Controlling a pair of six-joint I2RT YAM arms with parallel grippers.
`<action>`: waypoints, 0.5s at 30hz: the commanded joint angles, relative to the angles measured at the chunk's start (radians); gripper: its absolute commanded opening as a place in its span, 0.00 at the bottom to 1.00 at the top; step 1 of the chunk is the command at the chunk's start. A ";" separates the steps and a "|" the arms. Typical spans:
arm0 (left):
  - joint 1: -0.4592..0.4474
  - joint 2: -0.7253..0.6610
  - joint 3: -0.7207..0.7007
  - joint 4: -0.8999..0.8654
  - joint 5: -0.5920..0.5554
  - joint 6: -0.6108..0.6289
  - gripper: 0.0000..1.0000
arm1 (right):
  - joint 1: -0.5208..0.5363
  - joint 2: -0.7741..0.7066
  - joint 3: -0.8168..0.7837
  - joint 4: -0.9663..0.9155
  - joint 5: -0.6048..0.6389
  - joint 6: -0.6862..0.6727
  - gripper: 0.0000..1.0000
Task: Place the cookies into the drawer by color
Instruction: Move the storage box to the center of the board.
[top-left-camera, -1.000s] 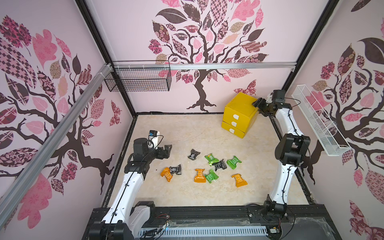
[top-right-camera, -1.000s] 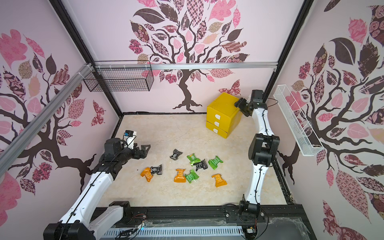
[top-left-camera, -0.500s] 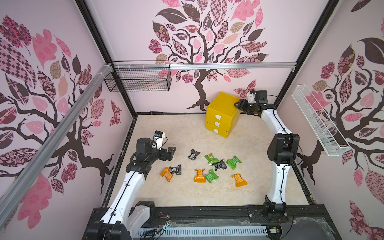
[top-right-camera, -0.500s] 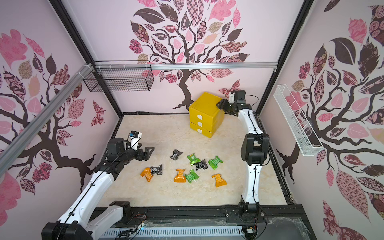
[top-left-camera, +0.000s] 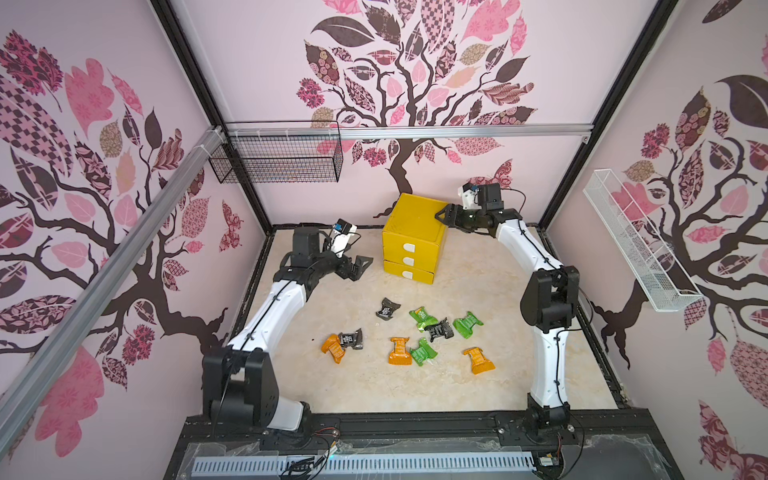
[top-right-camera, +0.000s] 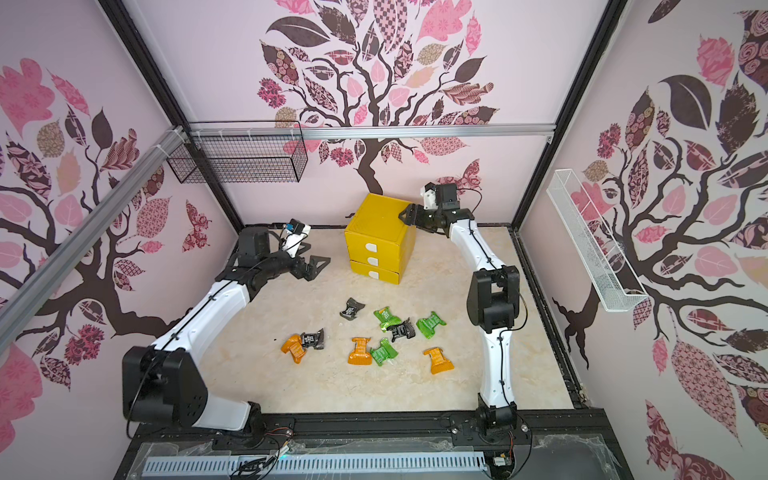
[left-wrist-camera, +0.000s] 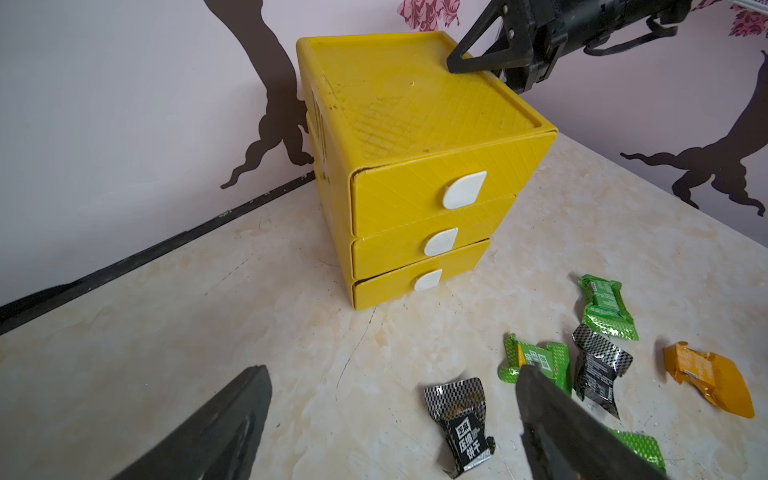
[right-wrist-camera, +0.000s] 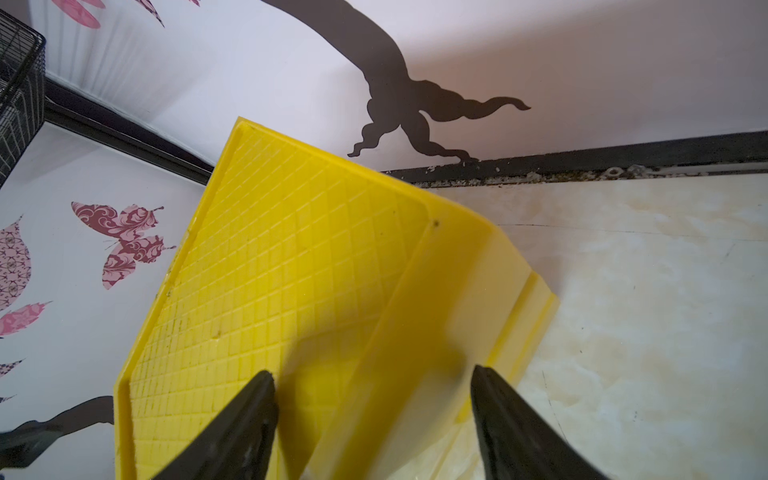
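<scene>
cookies (top-left-camera: 467, 324) lie loose before drawer (top-left-camera: 415, 232); right claw (top-left-camera: 443, 216) straddles its top edge.

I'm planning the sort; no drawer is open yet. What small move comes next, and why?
Probably move the left gripper to the top tab and pull: all three drawers are shut, the cookies lie on the table, and the right gripper's jaws straddle the cabinet's top edge, apparently steadying it.

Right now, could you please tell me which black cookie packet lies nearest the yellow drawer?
The black packet lying alone in front of the drawer. The other two sit farther off: one overlaps an orange packet, one touches a green packet.
</scene>
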 joint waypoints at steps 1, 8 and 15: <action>-0.014 0.111 0.121 0.042 0.075 0.014 0.97 | 0.005 0.008 0.006 -0.123 0.038 0.000 0.79; -0.027 0.291 0.246 0.099 0.168 0.015 0.97 | 0.008 0.034 0.054 -0.128 0.050 0.076 0.79; -0.060 0.388 0.286 0.111 0.210 0.053 0.96 | 0.022 0.066 0.112 -0.154 0.021 0.098 0.79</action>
